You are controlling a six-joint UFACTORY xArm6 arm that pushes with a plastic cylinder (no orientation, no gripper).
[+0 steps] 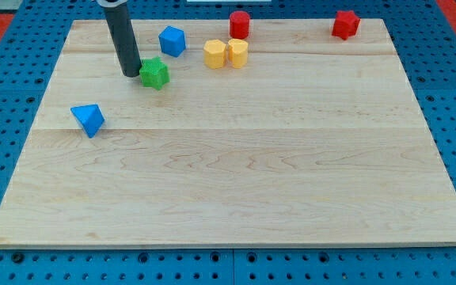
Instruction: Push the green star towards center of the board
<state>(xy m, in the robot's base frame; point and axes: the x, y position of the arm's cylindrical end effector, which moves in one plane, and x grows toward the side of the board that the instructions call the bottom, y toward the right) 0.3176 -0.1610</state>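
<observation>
My tip [131, 74] just left of green star [154, 74].

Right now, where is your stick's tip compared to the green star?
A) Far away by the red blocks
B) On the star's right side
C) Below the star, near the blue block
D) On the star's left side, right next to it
D: my tip sits just at the view's left of the green star, right against its edge or nearly so.
</observation>
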